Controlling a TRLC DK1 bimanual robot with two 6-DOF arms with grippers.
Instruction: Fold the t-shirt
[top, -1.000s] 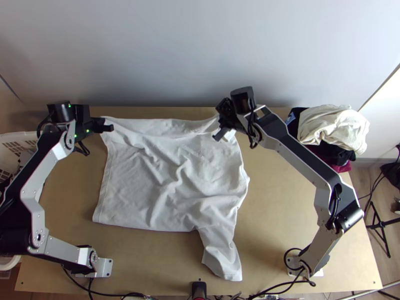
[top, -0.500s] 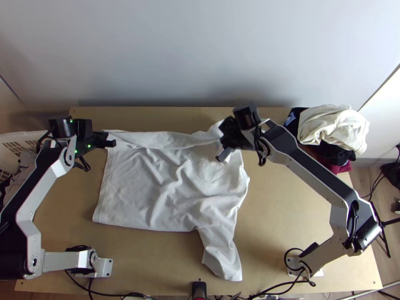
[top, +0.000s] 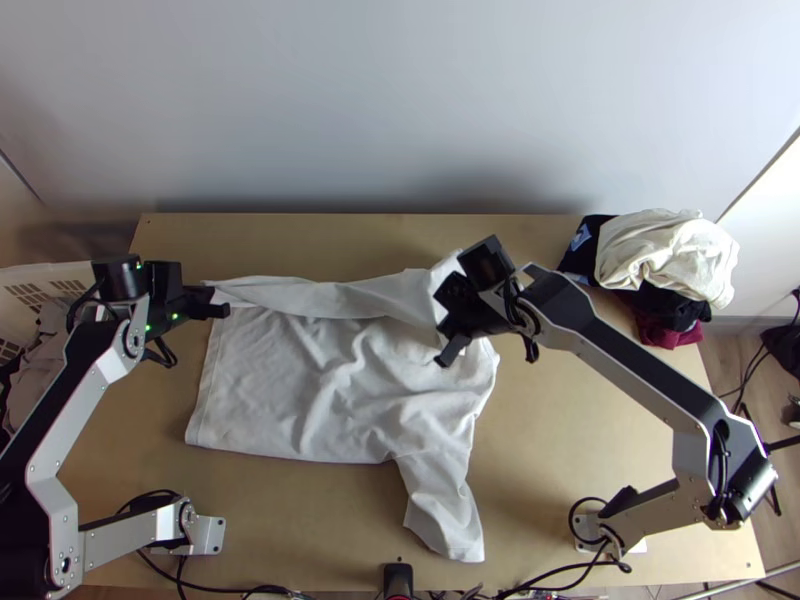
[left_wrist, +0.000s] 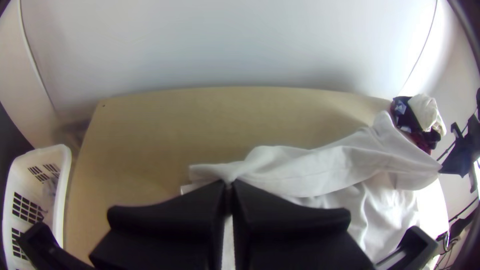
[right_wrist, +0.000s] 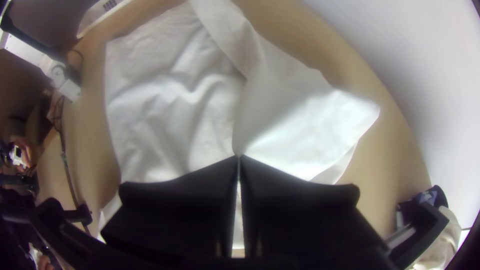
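A: Shirt, where?
B: White fabric t-shirt (top: 330, 390), on the light wooden surface (top: 560, 430). Take the shirt as landmark for the rest.
A: Fine. How's it lying?
B: Mostly spread, creases through the body. Strip along its far side is turned over toward the near side, running between the two grippers. One sleeve (top: 445, 510) sticks out from its near right part, toward the near edge of the surface.
A: Left gripper?
B: Black left gripper (top: 222, 305), at the shirt's far left corner. Fingers closed, cloth pinched at the tips.
A: Right?
B: Black right gripper (top: 447, 350), over the shirt's far right part. Fingers closed too, cloth gathered at the tips. Pointed flap of the shirt (right_wrist: 350, 110) sticks out past them on the wall side.
A: Is the turned strip touching the body underneath?
B: Can't tell along its whole length.
A: Other stuff?
B: Heap of clothes, black and dark red with cream cloth (top: 660, 255) on top: right of the shirt, past its far side, well apart from it. White plastic basket with slotted sides (left_wrist: 66, 170), left of the shirt, cloth inside. Plain pale wall (top: 400, 110) beyond the shirt's far side.
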